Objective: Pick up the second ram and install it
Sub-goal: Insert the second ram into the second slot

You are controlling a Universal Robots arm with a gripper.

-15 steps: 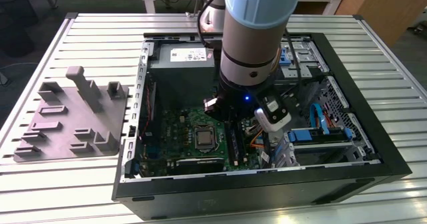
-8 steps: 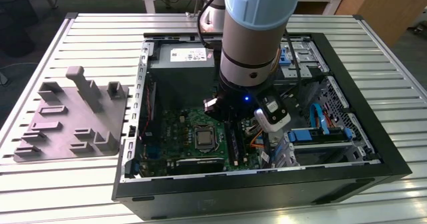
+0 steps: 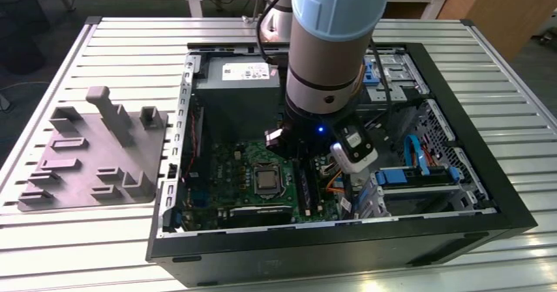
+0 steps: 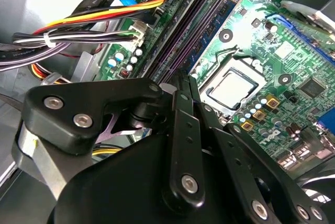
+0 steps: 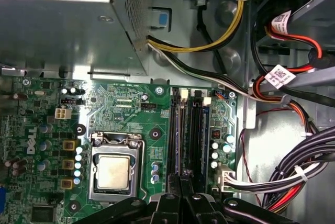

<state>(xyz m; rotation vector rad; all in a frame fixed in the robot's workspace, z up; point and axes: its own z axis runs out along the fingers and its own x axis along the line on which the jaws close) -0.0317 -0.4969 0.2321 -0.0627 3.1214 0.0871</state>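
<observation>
Second ram (image 5: pixel 177 135) stands edgewise directly beneath gripper (image 5: pixel 181 190)

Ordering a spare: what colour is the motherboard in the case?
The motherboard is green, best seen in the first wrist view.

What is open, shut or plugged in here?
Computer case, lying flat, side open.
Processor, bare, no cooler on it.
Cable bundle, tied, plugged into the motherboard.
Gripper, inside the case, over the memory slots.
Grey tray, flat on the table beside the case.
</observation>
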